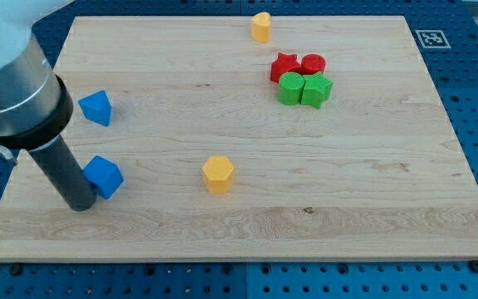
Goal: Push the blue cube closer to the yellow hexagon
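The blue cube (104, 176) lies near the view's left edge of the wooden board (347, 199). My tip (80, 204) rests on the board just left of and slightly below the cube, touching or nearly touching its left side. The yellow hexagon (218, 174) lies to the cube's right, about a quarter of the board's width away, at the same height in the view.
A second blue block (96, 107), triangular in shape, lies above the cube. A yellow block (260, 26) sits at the view's top edge. A red star (285, 66), red cylinder (313, 64), green cylinder (290, 88) and green star-like block (315, 89) cluster upper right.
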`<state>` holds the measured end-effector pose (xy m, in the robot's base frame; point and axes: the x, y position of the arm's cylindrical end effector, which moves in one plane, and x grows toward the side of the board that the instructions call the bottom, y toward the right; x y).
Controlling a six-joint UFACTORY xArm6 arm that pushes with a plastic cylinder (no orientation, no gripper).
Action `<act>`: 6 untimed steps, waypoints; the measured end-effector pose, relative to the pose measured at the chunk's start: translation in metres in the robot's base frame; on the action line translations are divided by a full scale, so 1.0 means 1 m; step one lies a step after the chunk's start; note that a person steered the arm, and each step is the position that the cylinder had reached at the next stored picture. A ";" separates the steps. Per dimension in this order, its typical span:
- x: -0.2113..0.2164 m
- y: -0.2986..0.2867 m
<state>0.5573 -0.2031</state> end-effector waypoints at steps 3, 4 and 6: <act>-0.025 -0.002; -0.024 0.029; -0.024 0.050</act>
